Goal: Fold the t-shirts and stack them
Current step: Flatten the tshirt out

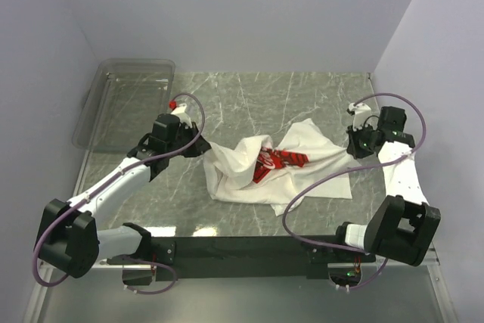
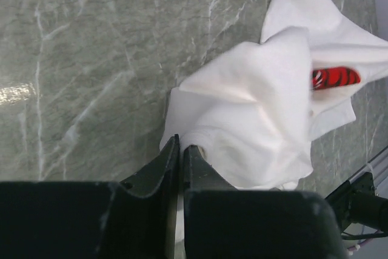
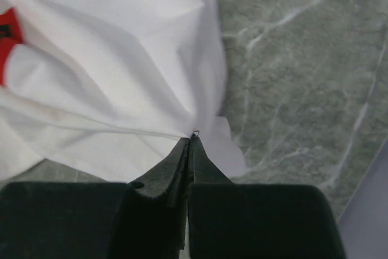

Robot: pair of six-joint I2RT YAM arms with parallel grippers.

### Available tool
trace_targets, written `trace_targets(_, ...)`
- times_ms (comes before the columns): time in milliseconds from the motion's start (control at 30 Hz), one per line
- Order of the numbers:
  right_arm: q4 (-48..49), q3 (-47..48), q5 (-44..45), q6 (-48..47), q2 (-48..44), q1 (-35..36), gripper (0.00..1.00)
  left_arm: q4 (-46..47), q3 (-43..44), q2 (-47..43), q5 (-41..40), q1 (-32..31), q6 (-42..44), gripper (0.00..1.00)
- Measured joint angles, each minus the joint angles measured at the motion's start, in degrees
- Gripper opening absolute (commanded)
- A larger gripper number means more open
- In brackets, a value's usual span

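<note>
Spreading step: t-shirt [image 1: 302, 160] is pinched at 2 edges by closed left gripper [image 2: 180, 145] and right gripper [image 3: 191, 140]; outward tension is judged necessary next.

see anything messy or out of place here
Only the t-shirt: it lies crumpled mid-table, bunched over itself so the red print is half hidden. The left gripper and right gripper each pinch an edge. Nothing spilled or damaged.

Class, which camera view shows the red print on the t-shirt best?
The top external view: the red print lies mostly exposed on the crumpled t-shirt. Left wrist shows a small sliver; right wrist only an edge.
</note>
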Motion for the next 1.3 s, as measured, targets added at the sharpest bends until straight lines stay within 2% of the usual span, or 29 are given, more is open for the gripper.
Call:
trace_targets(100, -4.5, 0.4, -4.8, -7.0, -0.3, -1.7, 0.0, 0.0, 0.0, 0.1, 1.4, 0.9, 0.4, 0.01)
trace_targets(200, -14.9, 1.1, -11.8, -20.3, -1.5, -1.5, 0.0, 0.1, 0.0, 0.0, 5.0, 0.9, 1.1, 0.01)
trace_targets(333, -25.7, -0.3, -13.0, -34.6, -6.6, -1.3, 0.0, -1.0, 0.0, -1.5, 7.4, 0.9, 1.1, 0.01)
trace_targets(433, -27.0, -5.7, -9.1, -39.1, -13.6, -1.3, 0.0, -3.3, -0.4, -4.8, 5.0, 0.8, 0.5, 0.01)
trace_targets(600, -25.2, -11.4, -2.2, -38.2, -21.0, -2.7, 0.0, -7.1, -4.8, -12.3, -4.0, 1.0, -5.1, 0.02)
trace_targets(667, -22.5, -11.4, -0.5, -35.3, -21.2, -3.8, 0.02, -7.8, -7.0, -13.2, -6.5, 1.0, -7.6, 0.15)
trace_targets(700, -21.0, -11.4, -0.2, -33.7, -21.1, -4.2, 0.17, -8.2, -8.1, -13.2, -7.7, 1.0, -8.7, 0.21)
trace_targets(733, -19.8, -11.4, -0.1, -32.1, -20.9, -4.6, 0.25, -8.9, -8.9, -12.9, -8.4, 1.0, -9.6, 0.36)
trace_targets(767, -19.2, -11.3, -0.2, -31.1, -20.7, -4.8, 0.42, -9.4, -9.4, -12.4, -9.2, 1.1, -10.3, 0.43)
trace_targets(833, -19.7, -10.5, -1.9, -30.7, -20.3, -5.0, 0.54, -10.2, -9.5, -11.8, -9.8, 1.2, -11.1, 0.55)
trace_targets(900, -21.7, -8.9, -5.7, -32.1, -20.1, -4.9, 0.62, -10.3, -9.4, -12.1, -9.8, 1.2, -11.0, 0.59)
trace_targets(1000, -27.0, -5.9, -12.4, -36.7, -20.2, -2.8, 0.71, -10.3, -8.9, -14.1, -9.4, 1.2, -9.9, 0.67)
trace_targets(1067, -29.4, -5.1, -17.0, -39.9, -20.8, 2.1, 0.76, -10.2, -8.2, -16.9, -9.1, 1.2, -9.0, 0.7)
trace_targets(1167, -29.1, -5.7, -22.2, -41.5, -22.0, 14.3, 0.8, -10.3, -6.8, -21.0, -9.0, 1.2, -7.7, 0.76)
trace_targets(1233, -24.6, -6.8, -23.9, -37.7, -22.5, 23.8, 0.78, -10.4, -6.0, -23.7, -9.2, 1.2, -7.3, 0.86)
trace_targets(1300, -19.7, -6.8, -24.2, -32.3, -20.7, 32.2, 0.73, -10.9, -5.9, -27.0, -9.7, 1.2, -7.2, 0.91)
